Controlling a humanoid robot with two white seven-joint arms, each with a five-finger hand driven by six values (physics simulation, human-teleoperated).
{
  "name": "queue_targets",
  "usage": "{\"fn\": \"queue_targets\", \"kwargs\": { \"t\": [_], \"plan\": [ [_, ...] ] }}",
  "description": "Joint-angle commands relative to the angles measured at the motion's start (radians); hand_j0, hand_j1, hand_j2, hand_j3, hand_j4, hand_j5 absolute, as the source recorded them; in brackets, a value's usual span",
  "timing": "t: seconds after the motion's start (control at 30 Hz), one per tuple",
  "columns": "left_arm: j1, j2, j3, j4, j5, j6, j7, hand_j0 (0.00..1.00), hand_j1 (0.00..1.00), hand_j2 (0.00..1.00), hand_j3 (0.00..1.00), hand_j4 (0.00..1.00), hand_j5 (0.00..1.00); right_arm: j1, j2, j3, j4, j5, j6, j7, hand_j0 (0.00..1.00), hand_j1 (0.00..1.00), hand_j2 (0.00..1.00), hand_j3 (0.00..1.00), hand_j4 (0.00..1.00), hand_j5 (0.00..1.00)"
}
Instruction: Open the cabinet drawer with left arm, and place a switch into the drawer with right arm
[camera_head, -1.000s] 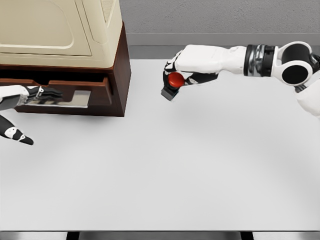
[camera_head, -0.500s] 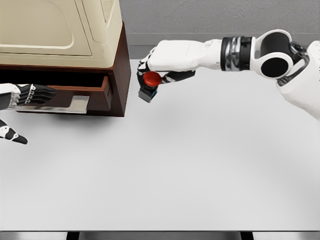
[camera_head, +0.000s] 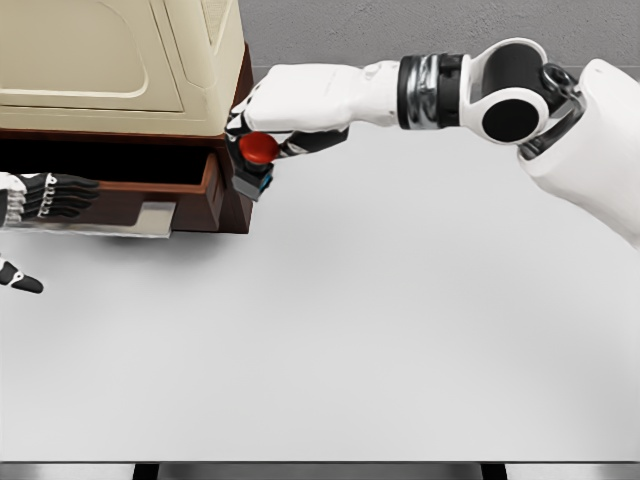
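- Your right hand (camera_head: 262, 128) reaches in from the right across the back of the table, its fingers curled around the switch (camera_head: 256, 163).
- The switch is a red dome button on a dark box body; you hold it in the air, tilted, with the box hanging below the fingers.
- It sits just in front of the cabinet's (camera_head: 120, 60) right front corner, beside the right end of the drawer (camera_head: 150, 190), not inside it.
- Your left hand (camera_head: 55, 195) enters at the left edge. Its dark fingers are curled against the drawer front, near the handle plate (camera_head: 150, 218); you cannot tell for certain whether they grip the edge.
- A separate dark fingertip (camera_head: 22, 283) shows lower at the left edge, apart from the drawer.
- The drawer stands pulled out from the brown cabinet base, with a dark gap above its front panel.
- The cabinet has a cream upper body on the brown base and occupies the table's back left.
- The white table (camera_head: 380, 340) fills the rest of your view.
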Motion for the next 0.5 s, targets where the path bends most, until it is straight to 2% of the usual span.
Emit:
{"fn": "queue_targets", "kwargs": {
  "t": [0.0,0.2,0.47],
  "plan": [
    [0.0,0.008,0.0,0.0,0.009,0.012,0.0,1.0,1.0,1.0,1.0,1.0,1.0,0.0,0.001,0.0,-0.011,-0.004,0.005,0.0,0.45,0.45,0.45,0.45,0.45,0.45],
    [0.001,0.008,0.001,0.0,0.009,0.014,0.0,1.0,1.0,1.0,1.0,1.0,1.0,-0.014,0.004,0.0,-0.024,-0.004,0.005,0.0,0.45,0.45,0.45,0.45,0.45,0.45],
    [0.012,0.008,0.0,0.0,0.037,0.029,0.0,1.0,1.0,1.0,1.0,1.0,1.0,-0.037,0.04,0.013,-0.03,-0.004,0.022,0.0,0.45,0.45,0.45,0.45,0.45,0.45]
  ]
}}
